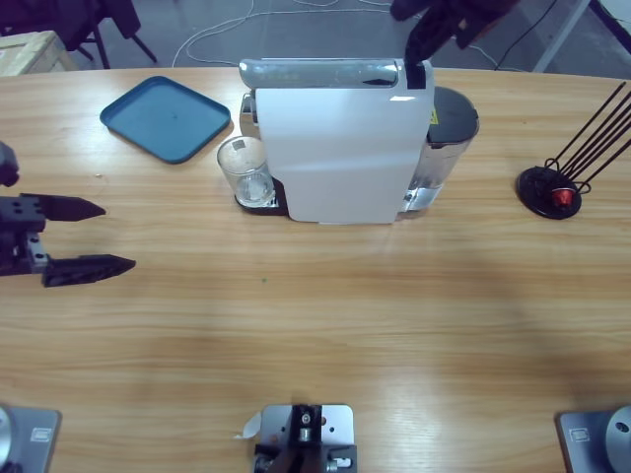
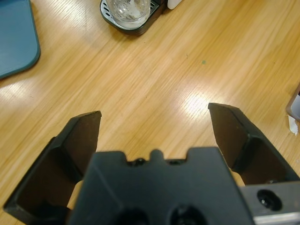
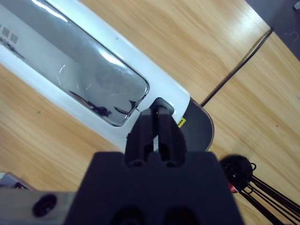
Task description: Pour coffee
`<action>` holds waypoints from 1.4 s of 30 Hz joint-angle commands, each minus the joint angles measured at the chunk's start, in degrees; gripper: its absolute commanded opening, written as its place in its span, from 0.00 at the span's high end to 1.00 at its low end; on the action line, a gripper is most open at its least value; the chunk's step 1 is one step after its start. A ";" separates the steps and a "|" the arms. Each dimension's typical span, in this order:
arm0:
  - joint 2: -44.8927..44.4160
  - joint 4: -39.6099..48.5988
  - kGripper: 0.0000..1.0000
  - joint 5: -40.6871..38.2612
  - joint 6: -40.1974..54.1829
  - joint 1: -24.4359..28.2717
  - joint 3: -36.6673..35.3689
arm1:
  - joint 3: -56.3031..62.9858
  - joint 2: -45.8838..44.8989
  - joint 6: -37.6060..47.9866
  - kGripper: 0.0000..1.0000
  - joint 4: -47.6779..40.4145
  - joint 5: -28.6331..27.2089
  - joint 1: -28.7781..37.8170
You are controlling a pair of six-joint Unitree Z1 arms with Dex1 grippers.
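- While the white coffee machine (image 1: 340,158) stands at the table's far middle, a clear glass (image 1: 245,169) sits on its drip tray, touching its left side.
- The left gripper (image 1: 94,236) hovers well left of the machine, jaws spread wide and empty.
- The right gripper (image 3: 157,117) is at the machine's silver top (image 3: 79,77), right end, jaws pressed together on nothing.
- A blue tray (image 1: 166,117) lies left of the glass.
- A black capsule rack (image 1: 562,182) stands right of the machine.

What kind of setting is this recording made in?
Probably a lab or workshop robot bench, not a kitchen. A long wooden table holds a staged coffee machine, glass and blue tray, and loose cables lie on the grey floor behind it.
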 commanded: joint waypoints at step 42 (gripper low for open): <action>-0.92 -3.43 0.00 1.13 -0.64 0.24 4.90 | -1.71 1.78 -1.90 1.00 1.50 -5.90 -0.44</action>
